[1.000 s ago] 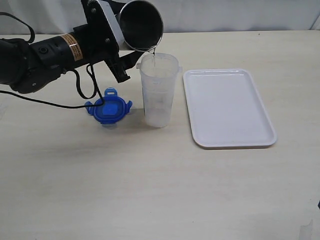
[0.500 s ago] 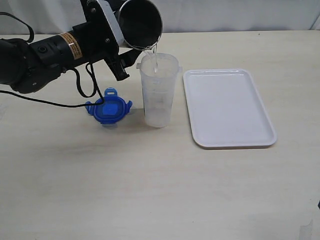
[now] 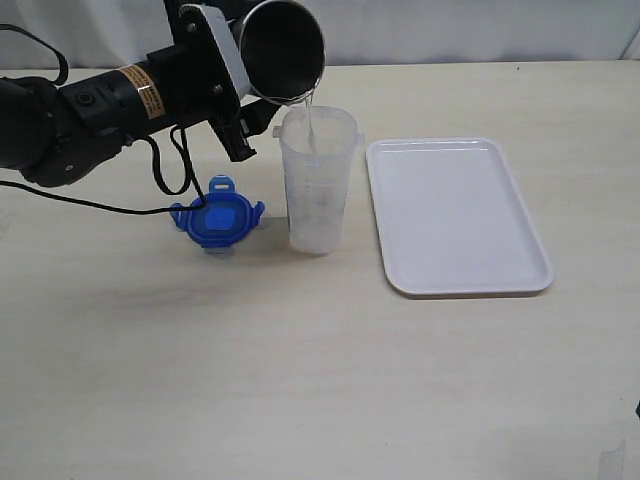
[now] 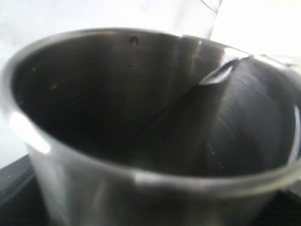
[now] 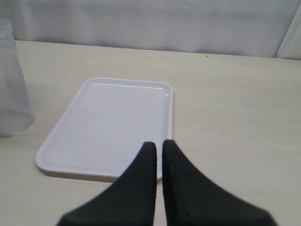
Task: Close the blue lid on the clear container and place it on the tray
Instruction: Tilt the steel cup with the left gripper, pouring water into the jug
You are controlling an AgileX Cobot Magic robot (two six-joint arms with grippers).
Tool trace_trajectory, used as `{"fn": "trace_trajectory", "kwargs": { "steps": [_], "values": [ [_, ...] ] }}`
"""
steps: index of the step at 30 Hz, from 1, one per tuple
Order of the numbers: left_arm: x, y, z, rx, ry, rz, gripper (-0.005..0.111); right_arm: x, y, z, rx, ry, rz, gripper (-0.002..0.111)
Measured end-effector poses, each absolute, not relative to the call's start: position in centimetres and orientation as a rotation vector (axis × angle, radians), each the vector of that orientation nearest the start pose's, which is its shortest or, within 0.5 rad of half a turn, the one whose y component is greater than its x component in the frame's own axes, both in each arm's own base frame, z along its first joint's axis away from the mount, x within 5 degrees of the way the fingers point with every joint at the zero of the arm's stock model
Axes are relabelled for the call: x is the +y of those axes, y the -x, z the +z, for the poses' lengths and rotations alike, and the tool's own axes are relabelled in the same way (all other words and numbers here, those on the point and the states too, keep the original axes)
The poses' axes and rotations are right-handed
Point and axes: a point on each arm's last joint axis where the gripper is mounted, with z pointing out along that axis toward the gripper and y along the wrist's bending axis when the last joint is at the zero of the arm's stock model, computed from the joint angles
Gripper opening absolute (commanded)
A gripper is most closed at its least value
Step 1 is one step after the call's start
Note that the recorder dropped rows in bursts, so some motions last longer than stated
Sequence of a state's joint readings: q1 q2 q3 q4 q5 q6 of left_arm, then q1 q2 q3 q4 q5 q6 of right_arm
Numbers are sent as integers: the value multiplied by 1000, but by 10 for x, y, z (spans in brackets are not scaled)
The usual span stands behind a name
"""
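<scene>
The clear container (image 3: 318, 190) stands upright and uncovered in the middle of the table, its side also showing in the right wrist view (image 5: 11, 84). My left gripper (image 3: 238, 95) is shut on a grey metal cup (image 3: 283, 48), tilted over the container's mouth, and a thin stream of water runs in. That cup (image 4: 141, 117) fills the left wrist view and hides the fingers. The blue lid (image 3: 218, 220) lies flat on the table left of the container. The white tray (image 3: 455, 215) lies to its right, bare. My right gripper (image 5: 159, 147) is shut and hovers near the tray (image 5: 113, 117).
The left arm's black cable (image 3: 165, 185) hangs in front of the lid's left edge. A white backdrop runs along the table's far edge.
The cup stays tilted over the container with water still running in; it has barely shifted. The lid, container and tray have not moved.
</scene>
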State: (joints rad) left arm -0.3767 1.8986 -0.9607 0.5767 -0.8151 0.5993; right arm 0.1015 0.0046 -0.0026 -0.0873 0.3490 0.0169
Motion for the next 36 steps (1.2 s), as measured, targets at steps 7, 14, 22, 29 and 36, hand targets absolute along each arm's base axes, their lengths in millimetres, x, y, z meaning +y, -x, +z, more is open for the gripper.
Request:
{"fn": "trace_trajectory", "kwargs": {
  "steps": [7, 14, 22, 29, 36],
  "values": [
    [-178, -351, 194, 1059, -1311, 155, 0, 3, -54, 182, 1829, 132, -2, 5],
    [-178, -351, 194, 1037, -1330, 181, 0, 3, -54, 182, 1829, 132, -2, 5],
    [-178, -351, 194, 1022, -1336, 192, 0, 3, -54, 182, 1829, 132, -2, 5],
    [-178, -351, 194, 1018, -1337, 195, 0, 3, -54, 182, 1829, 132, -2, 5],
    [-178, -351, 194, 1017, -1338, 196, 0, 3, -54, 182, 1829, 132, -2, 5]
  ]
}}
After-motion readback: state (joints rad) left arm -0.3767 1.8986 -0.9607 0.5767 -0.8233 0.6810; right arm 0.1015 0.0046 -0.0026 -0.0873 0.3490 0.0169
